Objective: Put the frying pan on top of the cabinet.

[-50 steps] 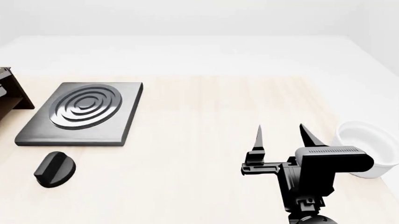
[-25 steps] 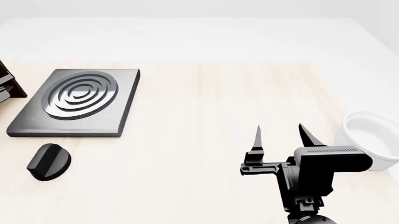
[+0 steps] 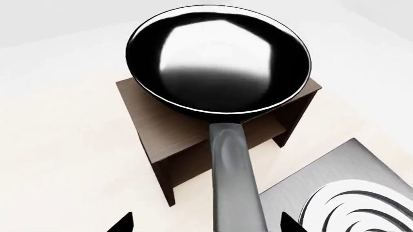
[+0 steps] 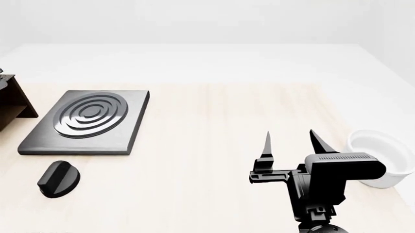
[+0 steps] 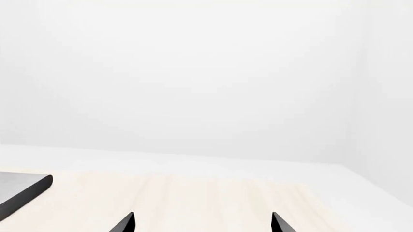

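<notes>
In the left wrist view the frying pan [image 3: 219,58], round, black and glossy inside, rests on the flat top of the dark brown cabinet [image 3: 174,140]. Its long grey handle [image 3: 235,183] reaches out over the cabinet's front edge, between my left gripper's [image 3: 206,224] fingertips. The jaws stand wide apart and clear of the handle on both sides. In the head view only a corner of the cabinet [image 4: 13,104] shows at the far left; the pan is out of view there. My right gripper [image 4: 290,141] is open and empty above the table.
The square grey stove plate with rings [image 4: 87,121] lies right of the cabinet, and also shows in the left wrist view [image 3: 348,198]. A black knob [image 4: 58,178] lies in front of it. A white bowl [image 4: 382,158] stands at the right edge, beside my right gripper.
The head view shifted: the table scene slid up in the picture, then back down. The right gripper holds its place, still open.
</notes>
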